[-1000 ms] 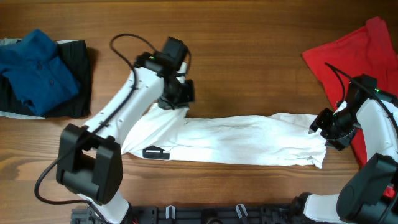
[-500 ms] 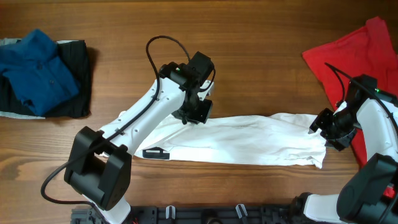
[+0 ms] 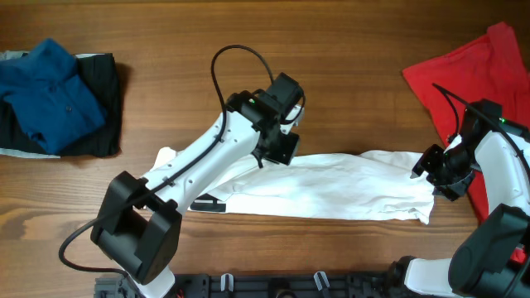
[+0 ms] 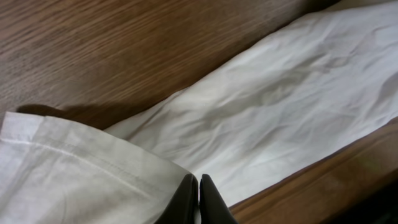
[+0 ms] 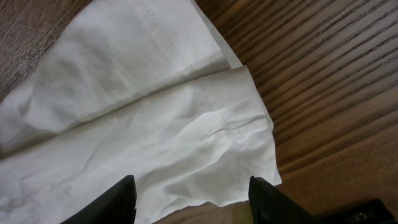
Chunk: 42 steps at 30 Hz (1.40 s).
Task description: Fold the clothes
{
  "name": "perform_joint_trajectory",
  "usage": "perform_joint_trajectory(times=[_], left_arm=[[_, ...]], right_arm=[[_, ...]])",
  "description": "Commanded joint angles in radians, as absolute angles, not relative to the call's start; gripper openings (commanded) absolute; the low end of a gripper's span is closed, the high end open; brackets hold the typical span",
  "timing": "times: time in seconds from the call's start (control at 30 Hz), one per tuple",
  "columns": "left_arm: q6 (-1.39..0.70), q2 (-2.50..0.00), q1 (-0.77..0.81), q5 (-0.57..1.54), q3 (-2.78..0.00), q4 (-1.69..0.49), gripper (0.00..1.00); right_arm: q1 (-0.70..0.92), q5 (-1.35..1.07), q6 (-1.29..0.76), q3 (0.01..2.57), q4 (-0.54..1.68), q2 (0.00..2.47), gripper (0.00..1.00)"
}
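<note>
The white T-shirt (image 3: 348, 186) lies as a long folded strip across the table, its black label (image 3: 207, 203) near the front left. My left gripper (image 3: 280, 149) is shut on a hemmed edge of the shirt (image 4: 81, 168), held over the strip's back edge; in the left wrist view its jaws (image 4: 198, 199) are pressed together with the cloth between them. At the strip's right end my right gripper (image 3: 426, 178) hovers open, and the shirt's hem (image 5: 155, 118) lies below its spread fingers (image 5: 193, 202) without being held. The red shirt (image 3: 472, 70) lies at the back right.
A blue shirt (image 3: 45, 91) sits on a folded black cloth (image 3: 103, 124) at the back left. Bare wooden table (image 3: 356, 83) lies behind the white strip. The right arm's forearm passes partly over the red shirt.
My left gripper has travelled to the right along the strip's back edge, carrying the shirt's hemmed edge with it. The right arm has stayed where it was.
</note>
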<state>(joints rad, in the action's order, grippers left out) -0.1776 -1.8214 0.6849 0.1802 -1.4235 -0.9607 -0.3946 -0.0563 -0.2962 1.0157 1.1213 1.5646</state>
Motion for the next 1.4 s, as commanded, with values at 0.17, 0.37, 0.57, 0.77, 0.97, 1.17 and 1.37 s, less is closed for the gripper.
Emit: perform_joint_trajectory(times=[0.17, 0.37, 0.57, 0.77, 0.97, 1.17, 1.37], left_arm=[[-0.187, -1.820, 0.714, 0.160, -1.420, -0.974, 0.06], [-0.188, -1.820, 0.714, 0.135, -1.373, -0.994, 0.33], [-0.230, -1.819, 0.713, 0.073, -1.373, -1.068, 0.27], [-0.501, -1.819, 0.698, -0.182, -1.373, -1.279, 0.04], [-0.593, -1.819, 0.622, -0.227, -1.356, -1.299, 0.04], [-0.614, -1.819, 0.430, -0.271, -1.343, -1.283, 0.04], [-0.549, -1.819, 0.281, -0.268, -1.343, -1.267, 0.18]], right_arm=[[-0.400, -0.061, -0.288, 1.007, 1.125, 1.552, 0.58], [-0.400, -0.061, -0.288, 1.007, 1.123, 1.552, 0.58], [-0.400, -0.061, -0.288, 1.007, 1.123, 1.552, 0.58], [-0.400, -0.061, -0.288, 1.007, 1.122, 1.552, 0.58], [-0.400, -0.061, -0.288, 1.007, 1.120, 1.552, 0.58], [-0.400, -0.061, -0.288, 1.007, 1.114, 1.552, 0.58], [-0.400, -0.061, -0.288, 1.007, 1.112, 1.552, 0.59]])
